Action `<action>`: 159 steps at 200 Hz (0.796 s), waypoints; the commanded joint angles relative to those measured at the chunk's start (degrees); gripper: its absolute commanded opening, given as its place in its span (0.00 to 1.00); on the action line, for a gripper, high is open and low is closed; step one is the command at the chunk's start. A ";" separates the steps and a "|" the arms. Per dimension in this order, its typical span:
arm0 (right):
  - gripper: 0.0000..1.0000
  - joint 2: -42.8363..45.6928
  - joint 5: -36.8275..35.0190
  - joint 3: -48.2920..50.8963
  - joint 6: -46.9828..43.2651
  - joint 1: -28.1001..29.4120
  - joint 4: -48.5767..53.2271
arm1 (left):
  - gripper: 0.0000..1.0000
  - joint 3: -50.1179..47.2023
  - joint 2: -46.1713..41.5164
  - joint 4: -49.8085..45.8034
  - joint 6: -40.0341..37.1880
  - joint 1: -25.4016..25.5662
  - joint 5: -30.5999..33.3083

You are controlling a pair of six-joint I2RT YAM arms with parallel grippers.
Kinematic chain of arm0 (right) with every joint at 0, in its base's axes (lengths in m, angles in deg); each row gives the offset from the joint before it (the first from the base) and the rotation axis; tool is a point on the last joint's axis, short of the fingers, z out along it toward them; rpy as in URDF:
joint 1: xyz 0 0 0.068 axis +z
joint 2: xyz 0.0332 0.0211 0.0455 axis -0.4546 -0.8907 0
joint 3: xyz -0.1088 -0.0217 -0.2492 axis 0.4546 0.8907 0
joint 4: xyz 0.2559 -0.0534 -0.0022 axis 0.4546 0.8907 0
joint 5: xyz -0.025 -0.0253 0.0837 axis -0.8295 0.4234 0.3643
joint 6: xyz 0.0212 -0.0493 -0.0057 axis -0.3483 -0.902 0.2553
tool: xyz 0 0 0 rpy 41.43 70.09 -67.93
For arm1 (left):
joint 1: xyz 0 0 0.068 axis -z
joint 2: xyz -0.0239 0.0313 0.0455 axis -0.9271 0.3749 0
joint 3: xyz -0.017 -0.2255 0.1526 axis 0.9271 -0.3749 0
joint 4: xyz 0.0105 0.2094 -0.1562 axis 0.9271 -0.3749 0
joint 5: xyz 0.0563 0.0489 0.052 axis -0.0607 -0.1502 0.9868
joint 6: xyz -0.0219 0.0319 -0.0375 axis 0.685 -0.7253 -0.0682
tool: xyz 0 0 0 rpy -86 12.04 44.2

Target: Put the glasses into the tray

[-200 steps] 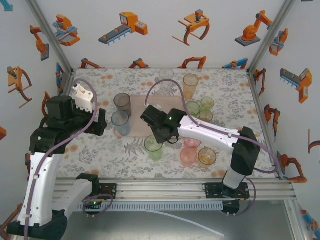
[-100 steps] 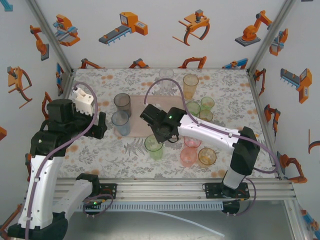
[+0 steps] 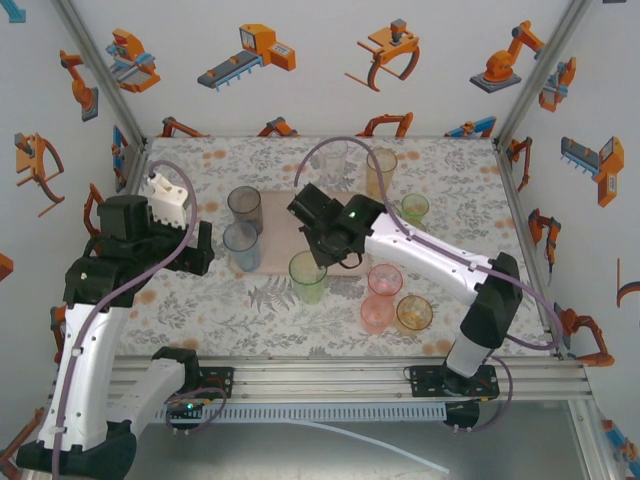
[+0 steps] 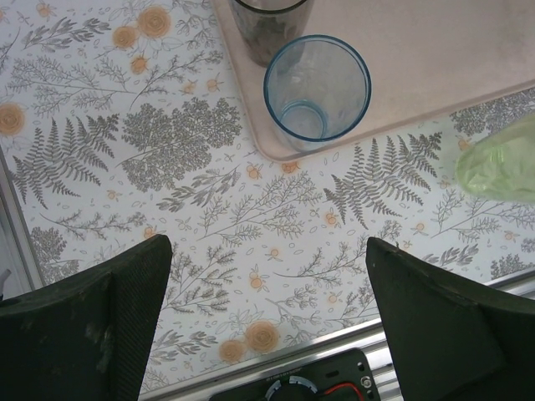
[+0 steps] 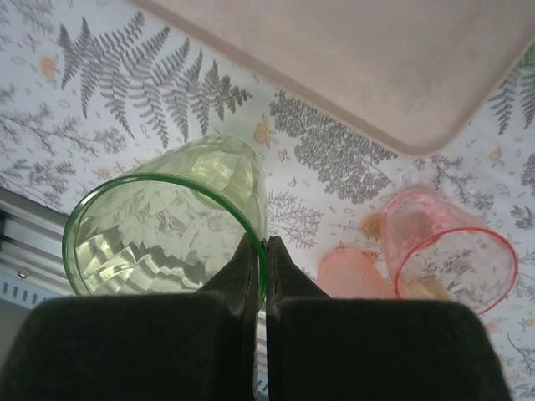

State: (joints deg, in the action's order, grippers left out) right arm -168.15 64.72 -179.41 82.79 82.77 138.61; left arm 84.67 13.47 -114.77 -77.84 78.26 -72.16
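My right gripper [image 5: 261, 251] is shut on the rim of a green glass [image 5: 167, 217], one finger inside and one outside. In the top view this green glass [image 3: 307, 274] hangs at the near edge of the pale pink tray [image 3: 279, 224], under the right gripper [image 3: 320, 261]. A grey glass [image 3: 244, 205] and a blue glass [image 3: 241, 243] stand on the tray's left side. My left gripper [image 3: 203, 250] is open, left of the tray, nothing between its fingers. Its wrist view shows the blue glass [image 4: 318, 88], the grey glass [image 4: 269, 21] and the tray [image 4: 435, 58] ahead of the left gripper [image 4: 267, 276].
On the floral table stand a clear glass [image 3: 332, 152], a tall amber glass [image 3: 381, 168] and a green glass [image 3: 415, 207] at the back right. A pink glass [image 3: 385, 279], an orange glass [image 3: 377, 313] and an amber glass [image 3: 414, 313] stand near the front right.
My right gripper has closed on the green glass's rim and carried it a little away from the front edge, toward the tray. The left arm has hardly moved.
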 commanded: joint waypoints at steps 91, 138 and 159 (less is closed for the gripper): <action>0.00 -11.71 1.96 -22.46 -8.77 -11.02 2.88 | 0.90 1.23 0.97 0.15 0.18 -0.43 -0.39; 0.00 -21.03 1.67 -33.77 -10.38 -13.70 1.22 | 0.90 2.58 2.18 0.01 0.29 -0.42 -1.01; 0.00 -24.46 1.71 -36.65 -11.76 -14.24 -1.09 | 0.90 2.86 2.72 -0.09 0.42 -0.42 -1.42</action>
State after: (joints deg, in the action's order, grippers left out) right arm -190.22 66.56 -211.82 73.57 69.15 140.51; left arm 85.61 15.81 -114.88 -77.87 78.05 -72.27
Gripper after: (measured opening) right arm 0.011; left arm 0.900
